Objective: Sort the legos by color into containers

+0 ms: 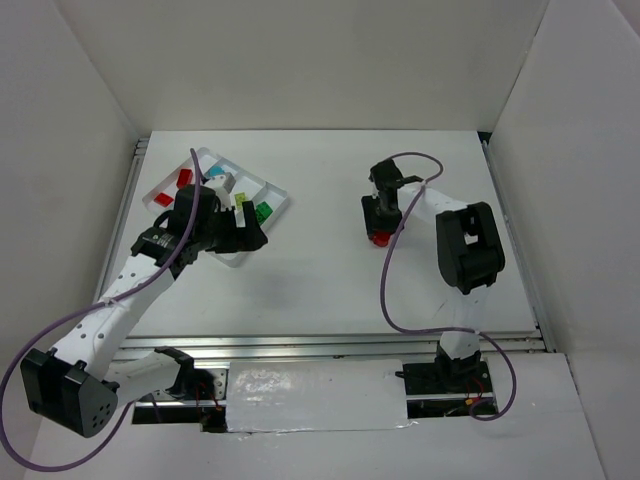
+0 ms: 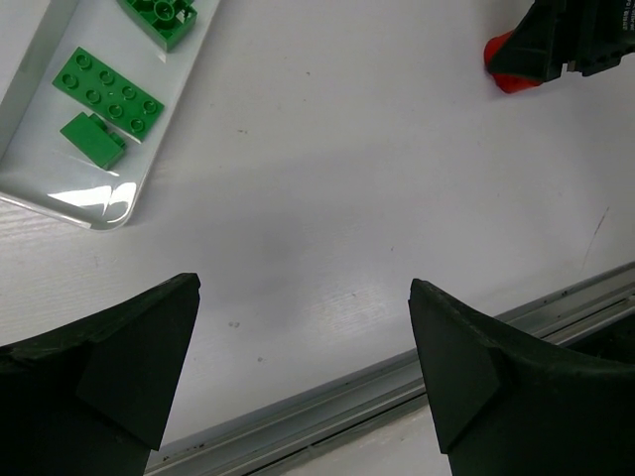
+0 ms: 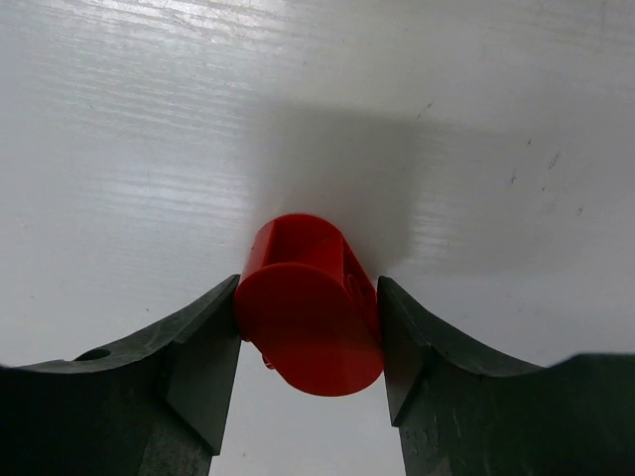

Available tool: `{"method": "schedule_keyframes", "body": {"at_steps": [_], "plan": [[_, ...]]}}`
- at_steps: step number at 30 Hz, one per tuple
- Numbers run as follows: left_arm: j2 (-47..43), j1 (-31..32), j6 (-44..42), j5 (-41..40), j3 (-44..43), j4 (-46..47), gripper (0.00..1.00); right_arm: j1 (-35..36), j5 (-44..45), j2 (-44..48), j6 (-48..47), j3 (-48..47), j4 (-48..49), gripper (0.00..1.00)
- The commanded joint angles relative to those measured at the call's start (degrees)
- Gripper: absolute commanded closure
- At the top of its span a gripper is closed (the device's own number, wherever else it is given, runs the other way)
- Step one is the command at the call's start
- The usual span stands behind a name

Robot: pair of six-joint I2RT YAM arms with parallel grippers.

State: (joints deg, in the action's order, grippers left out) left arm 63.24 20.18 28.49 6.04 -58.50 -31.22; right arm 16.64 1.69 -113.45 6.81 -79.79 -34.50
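Nearest, my left claw (image 2: 303, 288) hangs with its jaws wide apart over the bare white table (image 1: 320, 290), just beside the near corner of the white tray (image 1: 278, 192). To the right, well apart from it, my right claw (image 3: 308, 288) is clamped on a red lego (image 3: 310, 332) with a rounded end, low over the table. Farther left, the tray's compartments hold sorted pieces: green bricks (image 2: 109, 94) in the rightmost, then a pale yellow brick (image 1: 240, 198), a teal brick (image 1: 215, 172), and red bricks (image 1: 183, 178) in the leftmost.

White table (image 1: 330, 290), plain, perhaps panelled, white walls (image 1: 300, 60)
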Motion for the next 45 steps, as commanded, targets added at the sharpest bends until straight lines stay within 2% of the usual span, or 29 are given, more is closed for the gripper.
{"method": "schedule_keyframes", "body": {"at_steps": [1, 4, 6, 10, 16, 19, 24, 29, 33, 39, 43, 44, 45], "plan": [[-1.3, 0.2, 0.0, 0.3, 0.4, 3.4, 0.00, 0.8, -0.8, 4.9, 3.1, 2.0, 0.7, 0.94], [-2.2, 0.2, 2.2, 4.0, 2.4, 7.1, 0.00, 3.8, -10.3, 17.2, 3.7, 9.1, 6.9, 0.95], [-2.4, 0.2, 3.8, 10.0, 3.5, 12.0, 0.01, 6.1, -17.4, 22.6, 4.1, 13.9, 10.5, 0.95], [-2.6, 0.2, 10.7, 17.4, 5.7, 18.3, 0.00, 16.7, -20.3, 34.4, 3.0, 19.1, 12.3, 0.95], [-5.2, 0.5, 24.4, 25.1, 11.4, 29.6, 0.00, 28.9, -21.9, 44.6, 0.7, 24.1, 16.5, 0.94], [-6.6, 1.0, 28.5, 28.7, 13.4, 34.2, 0.01, 31.3, -20.9, 46.8, 0.0, 23.6, 16.8, 0.94], [-9.1, 3.2, 30.6, 29.5, 14.8, 34.8, 0.03, 32.8, -20.7, 46.5, -0.1, 19.9, 15.9, 0.94], [-9.3, 7.5, 31.2, 28.2, 15.2, 35.4, 0.06, 34.4, -18.6, 45.2, -0.2, 17.4, 16.5, 0.94], [-8.3, 10.7, 29.4, 25.3, 14.2, 32.5, 0.09, 34.6, -16.3, 45.2, 0.5, 16.1, 17.9, 0.93], [-6.9, 12.0, 28.1, 23.2, 14.6, 29.6, 0.21, 34.7, -14.7, 44.9, 0.6, 14.8, 17.7, 0.92], [-6.3, 12.3, 27.9, 23.6, 14.8, 30.2, 0.45, 34.8, -13.2, 44.6, 0.9, 14.7, 18.2, 0.92], [-5.8, 12.3, 27.8, 23.7, 14.6, 30.2, 0.47, 34.8, -13.4, 44.5, 0.9, 14.8, 18.6, 0.92], [-5.5, 12.4, 27.8, 24.0, 14.6, 30.5, 0.57, 34.9, -13.6, 44.5, 1.0, 14.8, 18.8, 0.92]]}}
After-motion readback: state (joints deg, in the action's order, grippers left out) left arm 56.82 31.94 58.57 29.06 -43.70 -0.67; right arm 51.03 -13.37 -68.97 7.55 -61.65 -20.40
